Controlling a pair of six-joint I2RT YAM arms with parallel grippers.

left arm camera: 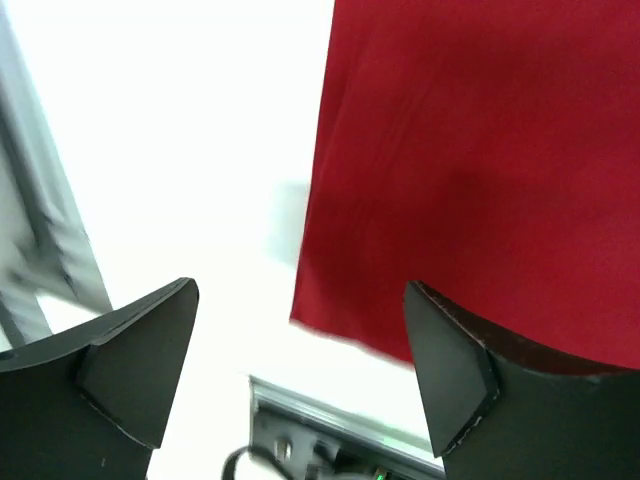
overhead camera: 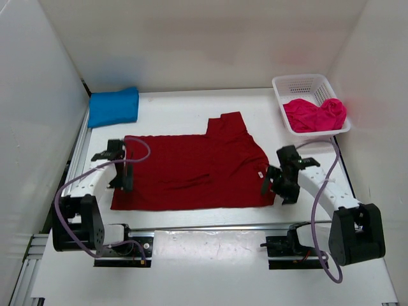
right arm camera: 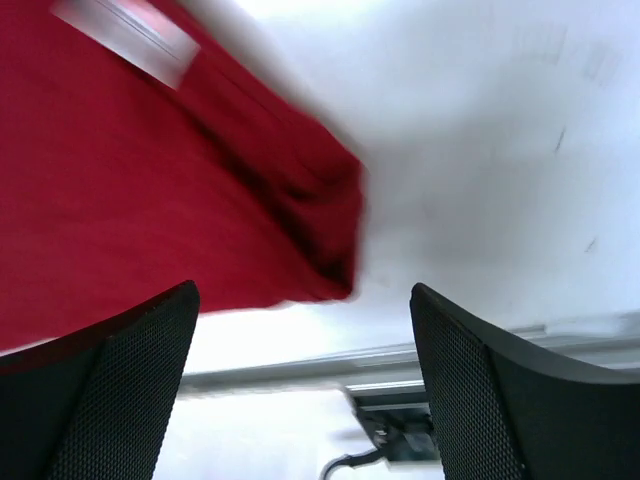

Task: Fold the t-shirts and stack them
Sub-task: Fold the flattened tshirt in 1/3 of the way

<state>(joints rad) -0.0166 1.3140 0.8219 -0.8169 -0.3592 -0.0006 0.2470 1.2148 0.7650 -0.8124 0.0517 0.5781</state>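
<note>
Both arms reach forward, elbows bent. Left gripper (overhead camera: 125, 181) and right gripper (overhead camera: 275, 186) point downward, jaws wide apart, empty.

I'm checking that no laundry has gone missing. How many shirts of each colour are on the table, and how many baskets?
Blue t-shirt, folded at back left: 1
Dark red t-shirt, spread flat in the middle: 1
Pink t-shirt, crumpled in the basket: 1
White basket: 1
Total: 4 things, 3 of them shirts

We are observing a white table (overhead camera: 185, 105) enclosed by plain white walls (overhead camera: 204, 38) at the back, left and right. A metal rail (overhead camera: 210, 225) is running along its near edge.
</note>
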